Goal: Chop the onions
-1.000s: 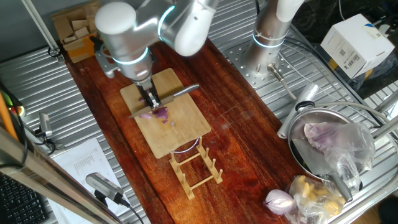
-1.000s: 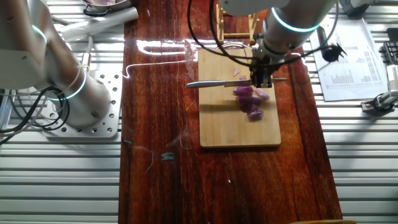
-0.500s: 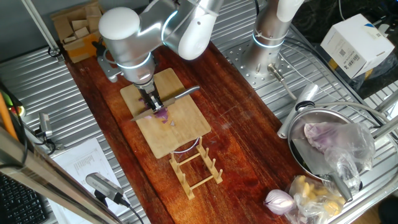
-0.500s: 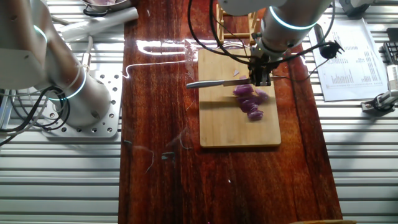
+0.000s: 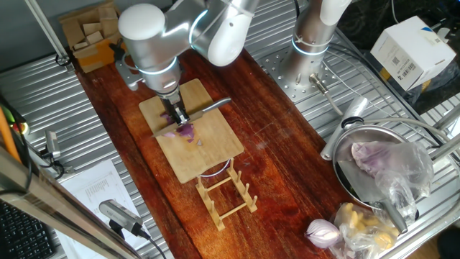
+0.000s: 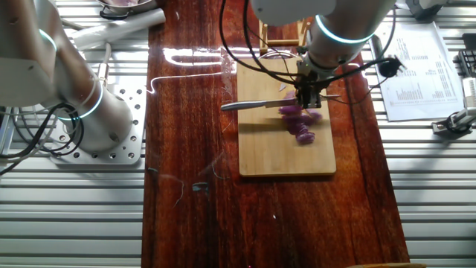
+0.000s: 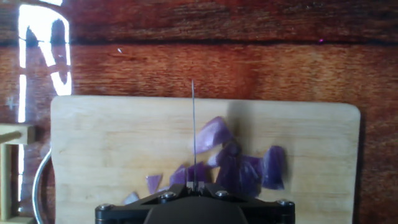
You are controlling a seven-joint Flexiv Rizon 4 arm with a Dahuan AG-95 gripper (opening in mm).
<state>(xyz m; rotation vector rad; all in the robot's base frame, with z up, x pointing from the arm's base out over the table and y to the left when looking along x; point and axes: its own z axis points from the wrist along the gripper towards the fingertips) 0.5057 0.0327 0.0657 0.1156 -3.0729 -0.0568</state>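
Note:
Purple onion pieces (image 7: 239,163) lie in a small heap on a wooden cutting board (image 7: 112,143); they also show in one fixed view (image 5: 187,132) and the other fixed view (image 6: 300,123). My gripper (image 5: 175,115) is shut on a knife (image 5: 208,108), blade edge-on in the hand view (image 7: 193,134). The blade sits just above the onion pieces at the heap's left side. In the other fixed view the gripper (image 6: 307,95) holds the knife (image 6: 256,104) level across the board's far part.
A wooden rack (image 5: 226,191) stands at the board's near end. A metal bowl (image 5: 374,169) holds a plastic-wrapped purple lump; a whole red onion (image 5: 322,232) lies beside it. A second arm's base (image 5: 305,57) and a box (image 5: 406,47) stand behind.
The arm and knife have stayed about where they were. The onion pieces stay in place.

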